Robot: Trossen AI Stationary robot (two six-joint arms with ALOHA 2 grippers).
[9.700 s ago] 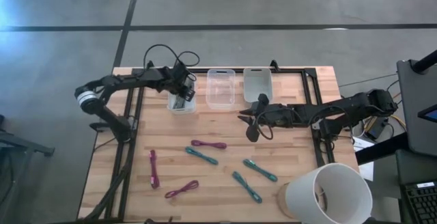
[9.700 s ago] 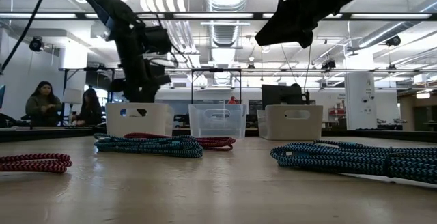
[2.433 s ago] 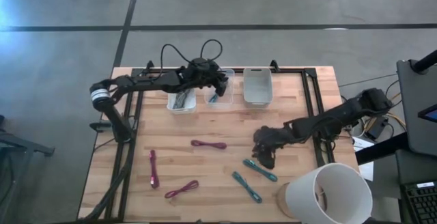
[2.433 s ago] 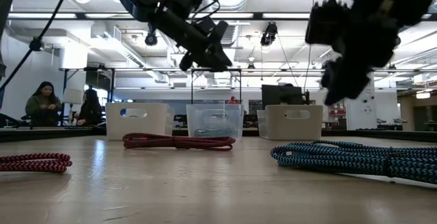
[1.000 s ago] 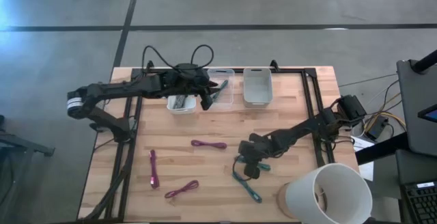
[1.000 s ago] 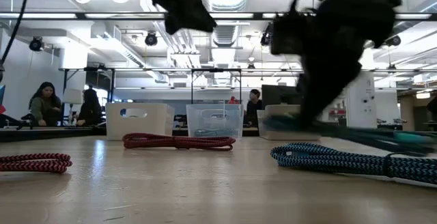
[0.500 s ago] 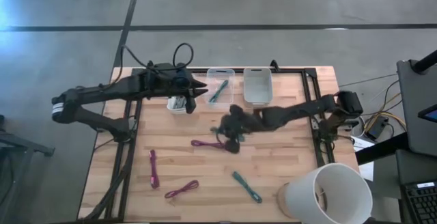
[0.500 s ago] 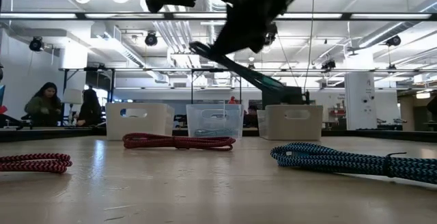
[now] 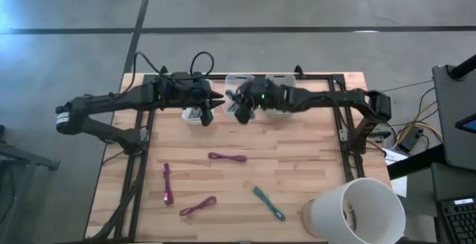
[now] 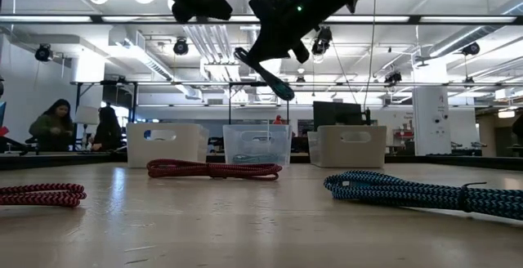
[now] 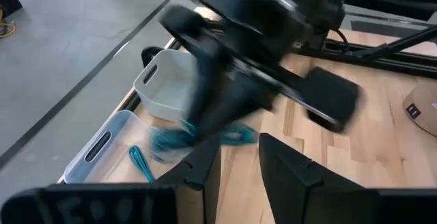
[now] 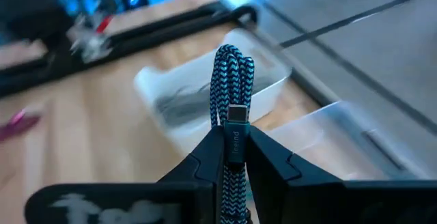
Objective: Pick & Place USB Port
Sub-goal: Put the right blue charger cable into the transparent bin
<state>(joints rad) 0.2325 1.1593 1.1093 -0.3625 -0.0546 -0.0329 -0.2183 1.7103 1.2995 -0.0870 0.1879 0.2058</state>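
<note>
My right gripper (image 9: 240,108) is shut on a coiled teal braided USB cable (image 12: 233,74) and holds it in the air at the near edge of the clear middle bin (image 9: 239,82). In the low view the cable (image 10: 263,72) slants down below the gripper (image 10: 282,23). My left gripper (image 9: 214,106) is open and empty, just to the left, beside the white left bin (image 9: 193,114). Another teal cable (image 11: 140,162) lies inside the clear bin (image 11: 102,149). My right gripper pinches the folded teal cable bundle between its two fingers, beside the USB plug (image 12: 236,115). The looped end (image 12: 233,60) sticks out past the fingertips. The bundle is lifted clear of the table and bins, and in the low view it tilts downward.
A grey bin (image 9: 281,89) stands right of the clear bin. On the table lie three magenta cables (image 9: 227,157), (image 9: 167,183), (image 9: 197,206) and a teal cable (image 9: 268,203). A large white cup (image 9: 358,210) stands at the near right corner.
My right gripper has lifted the teal cable off the near middle of the table and carried it up and toward the far edge, to the clear bin. My left gripper has drawn back from the clear bin toward the table's left.
</note>
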